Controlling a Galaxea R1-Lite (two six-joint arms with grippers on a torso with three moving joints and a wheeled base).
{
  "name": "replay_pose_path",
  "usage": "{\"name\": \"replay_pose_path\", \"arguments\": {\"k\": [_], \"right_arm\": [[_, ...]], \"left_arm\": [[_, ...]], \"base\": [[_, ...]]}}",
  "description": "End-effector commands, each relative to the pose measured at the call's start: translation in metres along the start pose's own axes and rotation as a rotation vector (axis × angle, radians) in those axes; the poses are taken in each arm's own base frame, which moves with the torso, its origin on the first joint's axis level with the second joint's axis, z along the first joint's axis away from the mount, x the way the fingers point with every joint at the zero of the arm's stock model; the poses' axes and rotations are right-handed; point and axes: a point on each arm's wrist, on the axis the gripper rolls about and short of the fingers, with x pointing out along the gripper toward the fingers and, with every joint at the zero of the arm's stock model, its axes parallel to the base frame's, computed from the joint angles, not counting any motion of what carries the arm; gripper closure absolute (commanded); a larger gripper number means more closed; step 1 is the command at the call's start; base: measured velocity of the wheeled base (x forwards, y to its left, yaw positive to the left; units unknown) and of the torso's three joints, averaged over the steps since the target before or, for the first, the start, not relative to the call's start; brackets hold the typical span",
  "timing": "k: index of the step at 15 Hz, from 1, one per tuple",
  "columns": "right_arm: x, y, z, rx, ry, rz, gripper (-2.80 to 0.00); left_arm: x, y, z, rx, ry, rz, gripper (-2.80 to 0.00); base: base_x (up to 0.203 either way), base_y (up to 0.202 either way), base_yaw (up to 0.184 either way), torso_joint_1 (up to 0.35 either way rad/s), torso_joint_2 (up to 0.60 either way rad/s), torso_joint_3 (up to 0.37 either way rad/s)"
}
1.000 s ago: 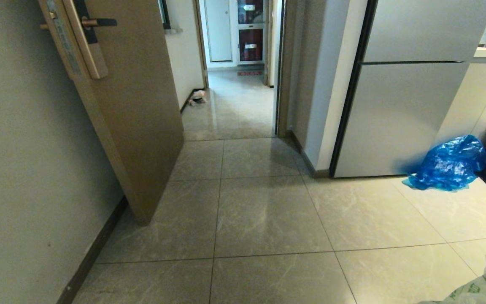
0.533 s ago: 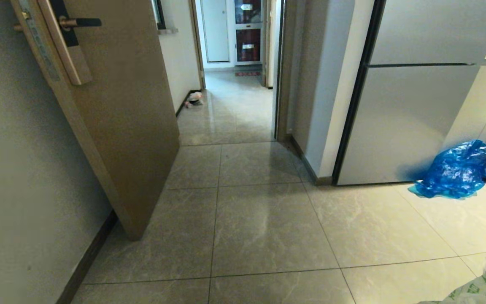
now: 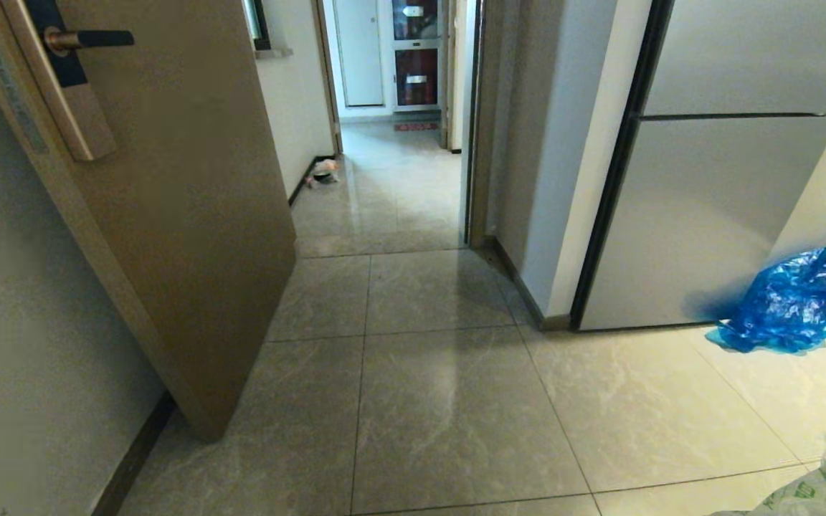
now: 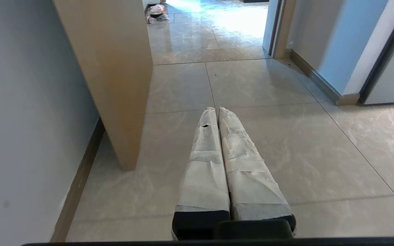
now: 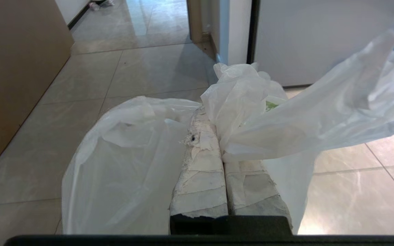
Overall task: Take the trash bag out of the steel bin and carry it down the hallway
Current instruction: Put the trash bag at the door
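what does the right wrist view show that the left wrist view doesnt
Only the right wrist view shows the right gripper shut on the trash bag, whose plastic drapes around its fingers, and the fridge front. Only the left wrist view shows the left gripper, shut and empty above the tiles, and the grey wall. Both show the open brown door and the hallway ahead.

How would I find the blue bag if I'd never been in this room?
Look for the big grey fridge on the right. At its bottom right corner a crumpled, shiny blue bag sits on the floor tiles. It is the only bright blue thing here; the white trash bag is pinched in the robot's right hand.
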Motion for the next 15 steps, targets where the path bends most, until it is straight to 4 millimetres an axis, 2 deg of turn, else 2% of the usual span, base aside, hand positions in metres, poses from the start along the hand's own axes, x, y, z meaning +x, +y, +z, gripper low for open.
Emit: {"name": "replay_pose_path", "arguments": {"k": [1, 15], "right_arm": [[0.0001, 0.0, 0.0, 0.0, 0.002, -0.001, 0.0], [0.0001, 0.0, 0.0, 0.0, 0.002, -0.001, 0.0]], "left_arm": [[0.0, 0.0, 0.0001, -0.001, -0.001, 0.0, 0.0], [0.0, 0.0, 0.0001, -0.001, -0.001, 0.002, 0.0]], "base": [[0.185, 0.0, -0.001, 0.002, 0.0, 0.002], [0.183, 0.0, -0.003, 0.002, 0.0, 0.002]]}}
